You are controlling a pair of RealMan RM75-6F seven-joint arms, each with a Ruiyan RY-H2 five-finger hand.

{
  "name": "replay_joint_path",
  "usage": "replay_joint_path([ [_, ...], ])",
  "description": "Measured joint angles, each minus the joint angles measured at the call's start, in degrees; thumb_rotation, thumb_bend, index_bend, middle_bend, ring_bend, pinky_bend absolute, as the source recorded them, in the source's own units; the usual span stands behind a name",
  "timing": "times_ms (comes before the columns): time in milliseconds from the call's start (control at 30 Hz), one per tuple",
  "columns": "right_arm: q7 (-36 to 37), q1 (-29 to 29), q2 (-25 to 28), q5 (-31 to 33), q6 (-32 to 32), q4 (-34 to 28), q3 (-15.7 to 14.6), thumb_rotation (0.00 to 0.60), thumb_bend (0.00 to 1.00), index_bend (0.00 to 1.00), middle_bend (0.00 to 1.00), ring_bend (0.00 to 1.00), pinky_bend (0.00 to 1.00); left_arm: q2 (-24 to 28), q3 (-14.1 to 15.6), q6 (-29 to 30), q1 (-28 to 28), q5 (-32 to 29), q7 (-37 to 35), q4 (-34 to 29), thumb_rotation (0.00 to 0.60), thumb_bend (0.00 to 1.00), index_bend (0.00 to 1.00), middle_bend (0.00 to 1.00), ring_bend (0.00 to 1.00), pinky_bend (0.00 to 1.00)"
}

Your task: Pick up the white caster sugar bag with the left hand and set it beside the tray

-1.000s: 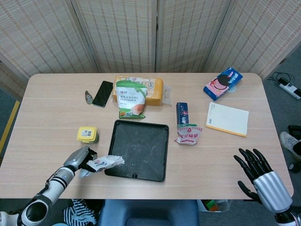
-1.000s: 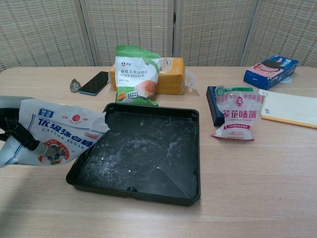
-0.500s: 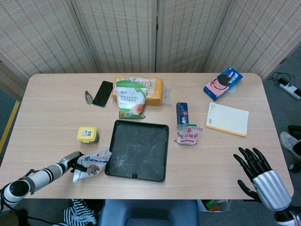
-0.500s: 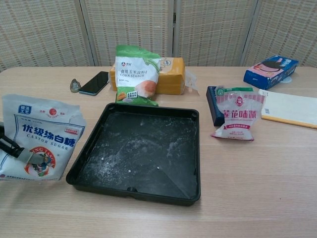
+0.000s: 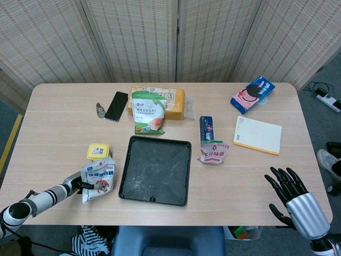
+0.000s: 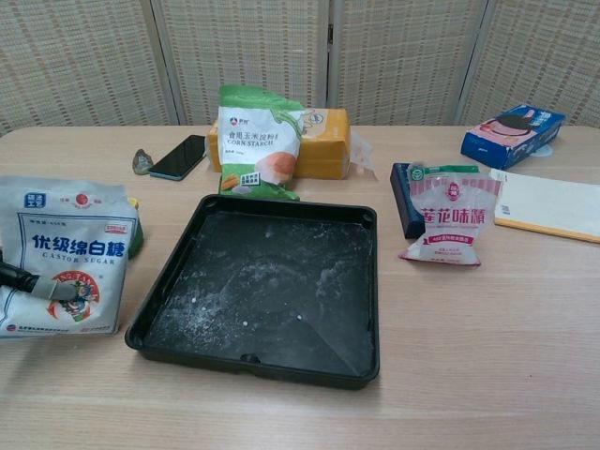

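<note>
The white caster sugar bag (image 5: 99, 178) (image 6: 67, 257) stands upright on the table, just left of the black tray (image 5: 156, 169) (image 6: 281, 281) and apart from its rim. My left hand (image 5: 79, 184) reaches in from the lower left and grips the bag low on its left side. In the chest view one finger (image 6: 37, 284) lies across the bag's printed front; the rest of the hand is cut off by the frame edge. My right hand (image 5: 288, 188) hovers off the table's near right corner, fingers spread and holding nothing.
A yellow tub (image 5: 98, 151) sits right behind the sugar bag. Beyond the tray are a corn starch bag (image 5: 147, 109), an orange box (image 5: 173, 101) and a phone (image 5: 116, 105). To the tray's right lie a pink-white bag (image 5: 214, 152), a dark box (image 5: 206, 128), a notepad (image 5: 258, 134) and a blue biscuit pack (image 5: 252, 94).
The sugar bag came down from a tilted, lifted pose at the tray's left edge, shifted left and now stands upright on the table. My left arm drew back left. The right hand stayed still.
</note>
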Motion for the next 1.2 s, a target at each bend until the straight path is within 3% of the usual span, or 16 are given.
replay_joint_path([
  [267, -0.11, -0.01, 0.07, -0.05, -0.07, -0.13, -0.08, 0.6, 0.35, 0.0, 0.0, 0.0, 0.0, -1.23, -5.8, 2.47, 4.37, 2.34, 0.25, -0.71, 0.6, 0.27, 0.38, 0.38, 1.0, 1.0],
  [467, -0.35, 0.05, 0.05, -0.03, -0.36, -0.25, -0.12, 0.6, 0.35, 0.0, 0.0, 0.0, 0.0, -1.35, -10.5, 1.52, 8.16, 5.18, 1.73, -1.87, 0.6, 0.2, 0.3, 0.24, 1.0, 1.0],
  [700, -0.46, -0.04, 0.1, -0.17, -0.26, -0.4, -0.25, 0.6, 0.36, 0.0, 0.0, 0.0, 0.0, -2.62, -14.69, 1.99, 11.18, 7.64, 3.79, -1.66, 0.6, 0.19, 0.28, 0.18, 1.0, 1.0],
  [1200, -0.5, -0.11, 0.08, -0.42, -0.11, -0.36, -0.35, 0.6, 0.35, 0.0, 0.0, 0.0, 0.0, 2.02, -23.8, 15.8, 20.69, 19.5, 6.21, -11.58, 0.6, 0.17, 0.26, 0.15, 0.93, 1.0],
])
